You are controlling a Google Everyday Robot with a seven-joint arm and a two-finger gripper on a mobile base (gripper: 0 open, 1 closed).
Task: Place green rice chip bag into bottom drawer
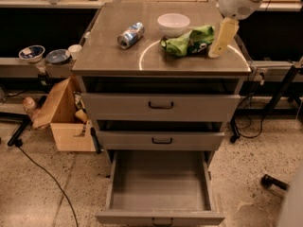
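Far left on the floor: cardboard box (64, 112), flaps open. On the cabinet top (109, 56), L to R: blue-silver can (130, 35) lying on its side, white bowl (173, 23) toward the back, then green rice chip bag (187, 40), crumpled, just in front of the bowl & to its right. Below, bottom drawer (158, 183) is pulled out w/ bare grey floor; the 2 upper drawers are slightly open. My gripper (221, 39) hangs at the bag's right edge, pointing down. Can't tell if it's open or closed.

Dim warm light, jaws over glaring tabletop (109, 56)
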